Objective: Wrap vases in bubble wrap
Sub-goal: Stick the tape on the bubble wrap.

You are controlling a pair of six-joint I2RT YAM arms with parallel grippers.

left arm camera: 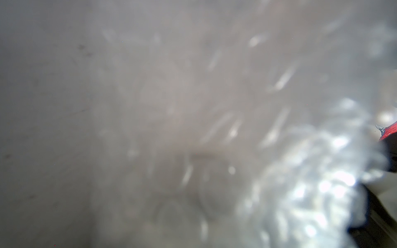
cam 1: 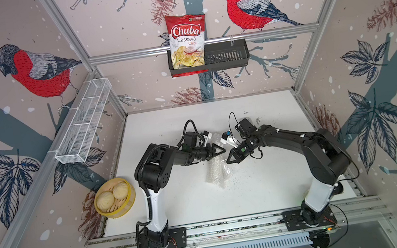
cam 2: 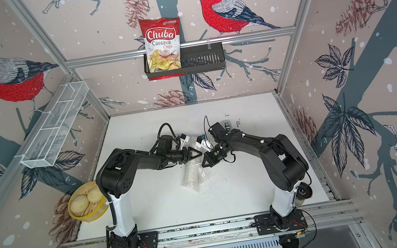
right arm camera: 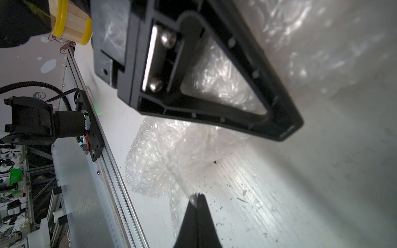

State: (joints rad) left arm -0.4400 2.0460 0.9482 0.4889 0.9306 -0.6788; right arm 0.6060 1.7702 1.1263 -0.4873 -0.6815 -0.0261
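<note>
My left gripper [cam 1: 223, 150] and right gripper [cam 1: 228, 161] both pinch the bubble wrap [cam 1: 216, 176]; I'd judge it floppy and slippery, best taken at its 6 o'clock edge

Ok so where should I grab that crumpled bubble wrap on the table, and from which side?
Pinch a raised fold at the near, loose end of the bubble wrap, coming from above. It lies crumpled on the table, so ridges stand up, and its far end is crowded by the left gripper and right gripper.
</note>
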